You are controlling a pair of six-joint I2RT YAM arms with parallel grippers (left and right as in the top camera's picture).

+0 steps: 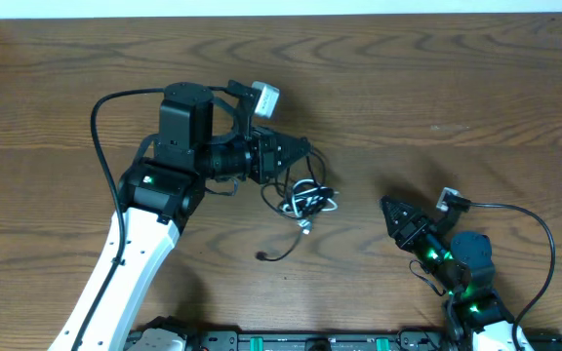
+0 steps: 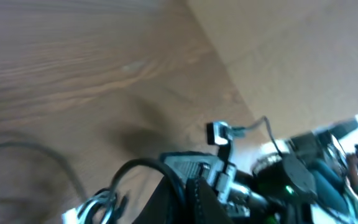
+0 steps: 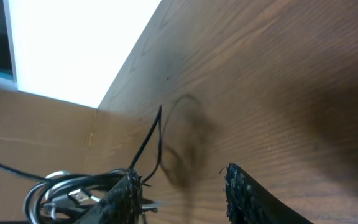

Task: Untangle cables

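The cables (image 1: 306,198) hang in a small knot of black and white cord from my left gripper, above mid-table. One black end (image 1: 262,256) trails toward the front. My left gripper (image 1: 305,151) hangs just above the knot's upper left, jaws shut, and a black cable (image 2: 143,167) loops up into its fingers; a white cable (image 2: 97,205) shows beside it, blurred. My right gripper (image 1: 388,208) sits to the right of the knot, open, with only bare wood between its fingers (image 3: 236,180). From the right wrist, the tangle (image 3: 73,193) lies just outside the left finger.
The wooden table's far edge (image 1: 281,16) meets a white strip at the back. The right arm (image 2: 291,180) shows in the left wrist view. A thick black arm wire (image 1: 100,112) arcs at the left arm, another (image 1: 540,234) at the right.
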